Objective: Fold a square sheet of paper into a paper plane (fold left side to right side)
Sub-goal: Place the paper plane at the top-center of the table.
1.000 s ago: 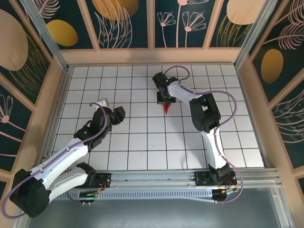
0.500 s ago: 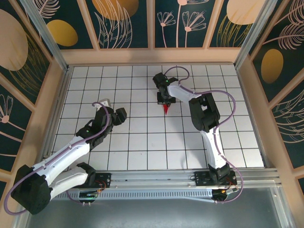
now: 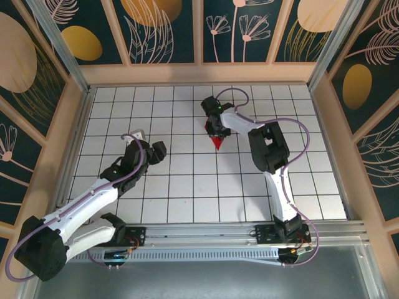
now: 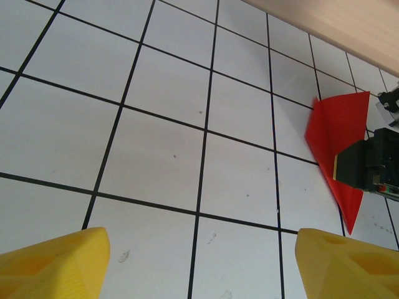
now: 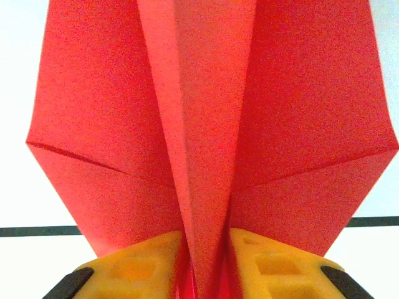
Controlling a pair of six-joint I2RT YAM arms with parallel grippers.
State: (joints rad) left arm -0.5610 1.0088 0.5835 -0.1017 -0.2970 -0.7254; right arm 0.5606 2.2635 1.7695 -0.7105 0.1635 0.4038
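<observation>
The red paper plane point(image 3: 216, 142) lies on the white grid table just right of centre, its point toward the near edge. My right gripper point(image 3: 215, 129) is over its far end. In the right wrist view the plane's wings point(image 5: 299, 106) spread flat. Its raised centre fold stands between my yellow fingers point(image 5: 134, 268), and a thin shadowed gap on each side shows the right gripper point(image 5: 206, 265) slightly open. My left gripper point(image 3: 148, 141) hovers open about two tiles to the left. Its wide-apart fingers point(image 4: 56, 261) hold nothing, and the plane point(image 4: 333, 131) shows at the right.
Wooden walls point(image 3: 199, 73) enclose the grid table point(image 3: 187, 187) on three sides. The right arm's elbow point(image 3: 268, 146) stands just right of the plane. An aluminium rail point(image 3: 206, 233) runs along the near edge by the arm bases.
The right gripper's jaws have parted a little and the red paper now spreads wider beneath it. The left arm shifted slightly early on, then stayed still.
</observation>
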